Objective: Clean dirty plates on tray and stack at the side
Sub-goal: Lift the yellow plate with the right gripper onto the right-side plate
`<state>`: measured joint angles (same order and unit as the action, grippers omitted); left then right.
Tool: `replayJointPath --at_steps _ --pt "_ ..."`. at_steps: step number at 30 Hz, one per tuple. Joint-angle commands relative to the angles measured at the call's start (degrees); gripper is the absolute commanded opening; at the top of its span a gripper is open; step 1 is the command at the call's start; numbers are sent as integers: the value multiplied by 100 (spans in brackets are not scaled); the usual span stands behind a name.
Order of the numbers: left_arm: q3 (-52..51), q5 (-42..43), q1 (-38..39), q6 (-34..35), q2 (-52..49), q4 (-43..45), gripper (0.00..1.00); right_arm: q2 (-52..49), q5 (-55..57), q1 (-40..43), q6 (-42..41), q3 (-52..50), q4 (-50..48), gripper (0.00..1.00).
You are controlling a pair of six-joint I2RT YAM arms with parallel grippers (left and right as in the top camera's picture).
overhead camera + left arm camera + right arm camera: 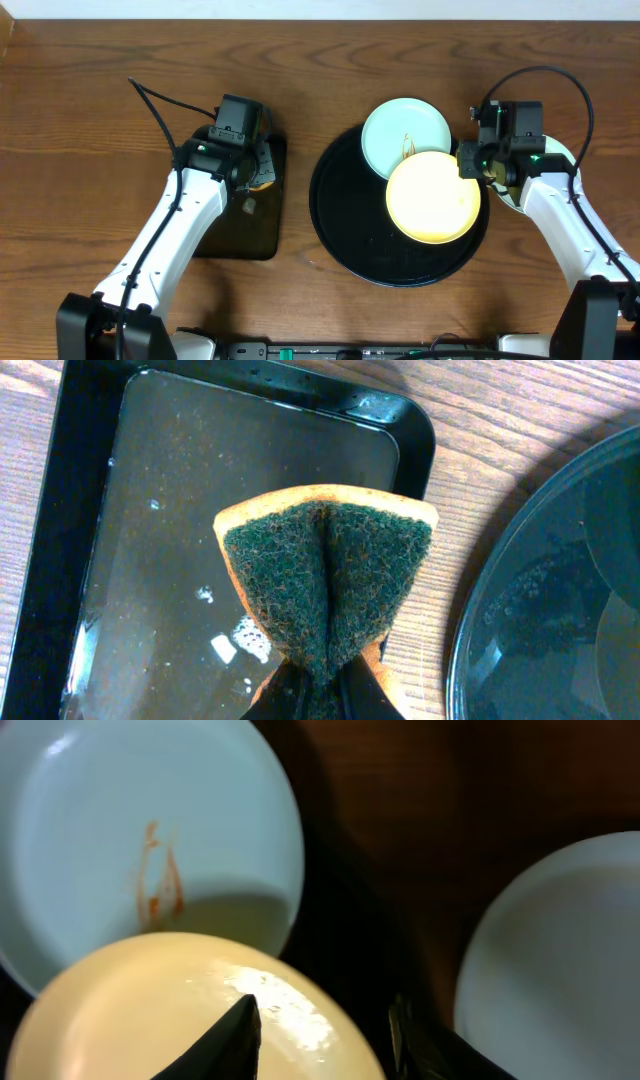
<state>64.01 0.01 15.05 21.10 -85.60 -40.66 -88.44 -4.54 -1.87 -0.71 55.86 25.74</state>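
Observation:
The round black tray [345, 215] holds a mint-white plate [405, 135] with an orange-brown smear and a wet pale yellow plate [433, 197] that overlaps its near edge. A second pale plate [562, 153] lies on the table right of the tray, partly under my right arm. My right gripper [480, 165] is open at the yellow plate's right rim. In the right wrist view [322, 1035] one finger is over the yellow plate [180, 1010] and the other is outside it; the smeared plate [150, 830] and the side plate [560, 960] show too. My left gripper [255, 178] is shut on a folded green-and-yellow sponge [325, 575].
A small rectangular black tray [235, 230] with a film of water and foam lies under the sponge, left of the round tray; it also shows in the left wrist view [150, 540], with the round tray's rim [480, 620] beside it. Bare wooden table lies all around.

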Motion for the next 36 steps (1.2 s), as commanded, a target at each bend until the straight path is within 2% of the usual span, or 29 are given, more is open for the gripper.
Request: replayJointPath --at_steps 1,14,16,21,22,29,36 --pt "-20 -70 -26 -48 -11 -26 7 -107 299 46 570 55 22 40" --pt "-22 -70 -26 -48 -11 -26 7 -935 -219 44 616 55 201 37" --pt "-22 -70 -26 -48 -11 -26 7 -938 -221 44 616 55 306 30" --pt "-22 -70 -26 -48 -11 -24 7 -938 -334 39 616 55 741 4" --pt "-20 -72 -26 -48 -11 -24 8 -938 -398 39 616 55 831 2" --pt "-22 -70 -26 -46 -11 -26 7 -938 -1156 39 616 55 1510 1" --pt "-20 -70 -26 -9 -11 -26 7 -905 -2070 39 769 57 1458 1"
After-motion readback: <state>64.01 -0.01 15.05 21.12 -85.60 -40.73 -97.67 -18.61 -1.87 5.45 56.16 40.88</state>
